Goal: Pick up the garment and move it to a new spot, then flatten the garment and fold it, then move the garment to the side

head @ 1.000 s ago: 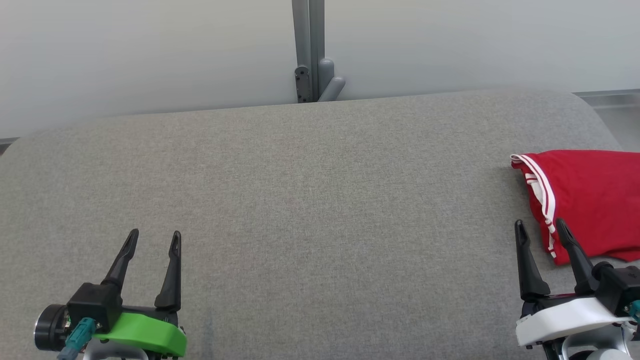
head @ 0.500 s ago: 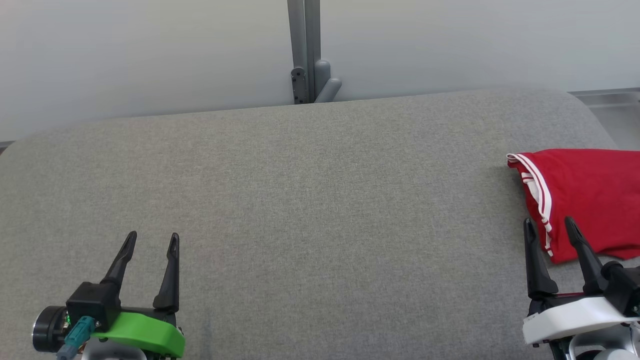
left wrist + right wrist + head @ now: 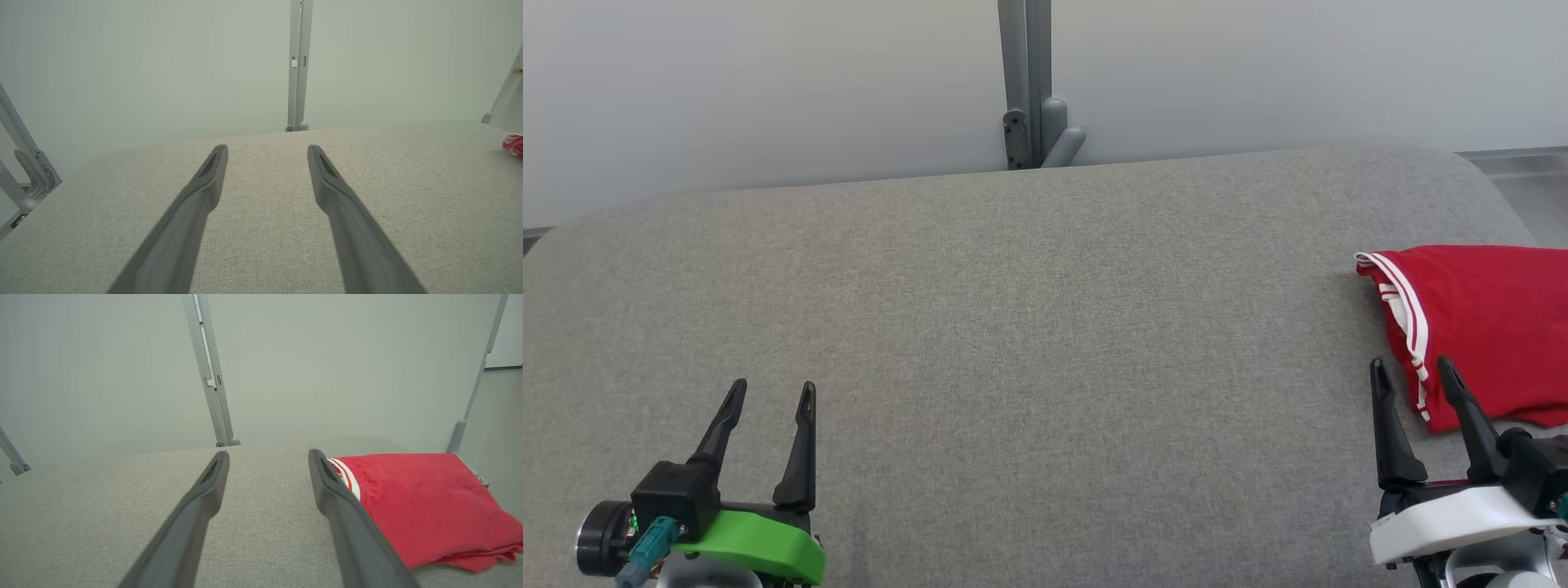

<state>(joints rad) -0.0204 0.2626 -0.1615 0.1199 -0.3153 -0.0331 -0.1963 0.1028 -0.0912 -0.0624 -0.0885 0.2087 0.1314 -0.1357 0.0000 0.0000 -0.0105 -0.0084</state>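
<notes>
Here the red garment (image 3: 1486,327) lies folded at the right edge of the head view, on the grey padded table (image 3: 1045,310), its white-striped hem turned toward the middle of the frame. The right gripper (image 3: 1411,371) sits at the lower right, its two dark fingers spread wide with nothing between them. The tip of one finger overlaps the garment's lower left corner in the picture; whether it touches the cloth cannot be told. In the right wrist view the same fingers rise from the bottom edge, wide apart, and the garment lies in the lower right of the frame, its striped edge just beside the right-hand fingertip. The left gripper (image 3: 772,396) sits at the lower left of the head view, well apart from the garment, fingers also spread wide and holding nothing. In the left wrist view a small bit of red and white cloth shows at the far right edge. A grey post (image 3: 1025,82) stands at the top centre, behind the table, against a pale wall (image 3: 768,82).
</notes>
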